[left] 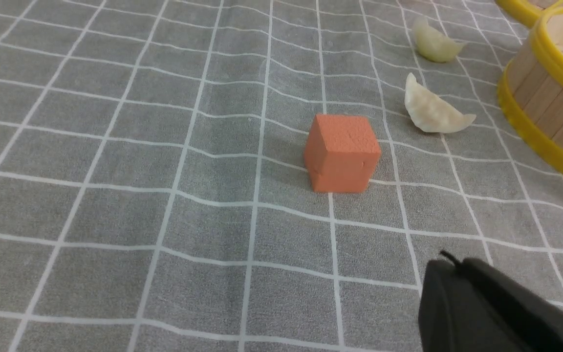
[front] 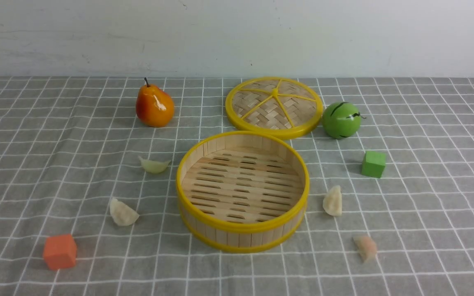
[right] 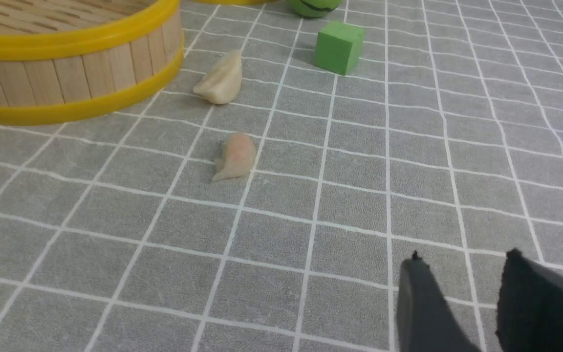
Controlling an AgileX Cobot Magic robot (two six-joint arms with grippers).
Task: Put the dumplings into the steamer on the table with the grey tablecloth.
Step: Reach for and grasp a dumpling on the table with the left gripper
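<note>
The steamer (front: 242, 242), a round bamboo basket with yellow rims, stands empty at the middle of the grey tablecloth (front: 35, 164). Left of it lie a greenish dumpling (front: 154, 165) and a whitish one (front: 122, 212). Right of it lie a cream dumpling (front: 333, 201) and a pinkish one (front: 366, 247). My left gripper (left: 450, 266) shows only in the left wrist view, shut and empty, short of the orange cube (left: 342, 152) and the whitish dumpling (left: 433, 111). My right gripper (right: 462, 261) is open and empty, short of the pinkish dumpling (right: 235, 156). Neither arm shows in the front view.
The flat woven lid (front: 274, 106) lies behind the steamer. A toy pear (front: 154, 106) stands at the back left and a green ball (front: 341, 119) at the back right. A green cube (front: 373, 164) sits right of the steamer, an orange cube (front: 59, 251) at the front left.
</note>
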